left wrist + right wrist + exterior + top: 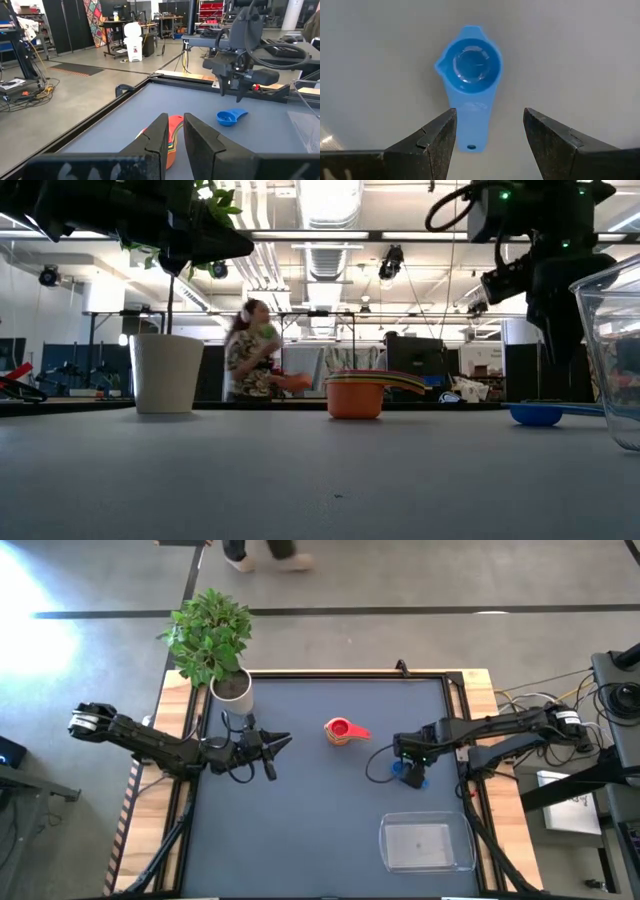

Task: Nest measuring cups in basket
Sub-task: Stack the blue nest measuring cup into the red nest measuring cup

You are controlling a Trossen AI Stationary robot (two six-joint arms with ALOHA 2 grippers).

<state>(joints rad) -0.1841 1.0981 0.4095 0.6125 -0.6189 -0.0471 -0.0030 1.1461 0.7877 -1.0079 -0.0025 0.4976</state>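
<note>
A blue measuring cup (472, 65) lies alone on the dark table top, bowl up, also seen in the high view (410, 773) and the low view (537, 413). My right gripper (490, 135) hangs open above it, pointing down, one finger over each side of the cup's handle (470, 130), well clear of it (555, 300). The other measuring cups stand nested in a stack, red on top (345, 730) and orange at the bottom (355, 395). My left gripper (173, 131) floats level to the left of the stack, open by a narrow gap. The clear basket (427, 843) sits near the table's near right corner.
A white plant pot (232, 690) with a leafy plant stands at the far left of the table. A raised black frame (340, 673) edges the table top. A person (250, 350) moves in the room beyond. Bare table top lies between the stack and the basket.
</note>
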